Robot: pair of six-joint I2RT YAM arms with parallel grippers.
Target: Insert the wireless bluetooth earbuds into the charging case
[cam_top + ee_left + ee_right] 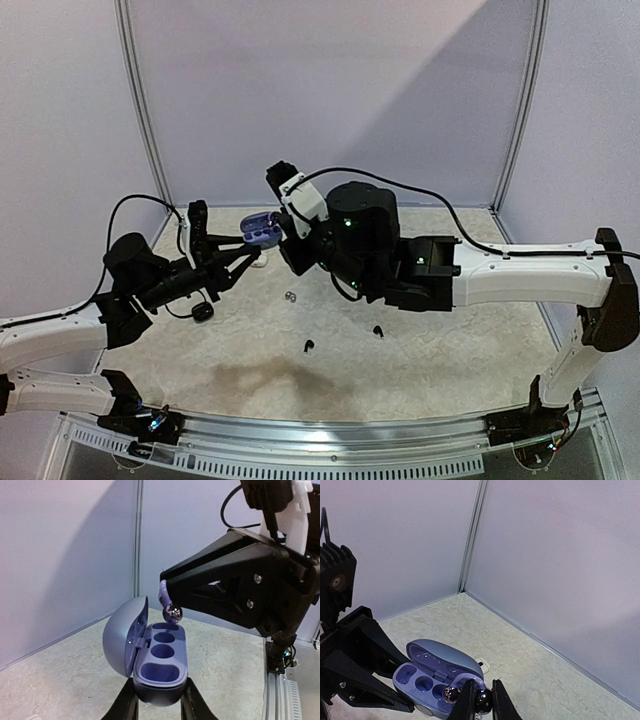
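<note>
Right hand [480, 700] snug around earbud [172, 613] (silvery)

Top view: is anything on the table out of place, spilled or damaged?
Nothing looks damaged or spilled. One black earbud and a second black earbud lie loose on the table, apart from each other.

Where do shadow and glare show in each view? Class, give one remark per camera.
Top external: a diagonal shadow crosses the back wall, and a dark patch lies on the table. Left wrist: a bright glint sits on the silvery earbud; the charging case looks sharp. Right wrist: soft, even light.
</note>
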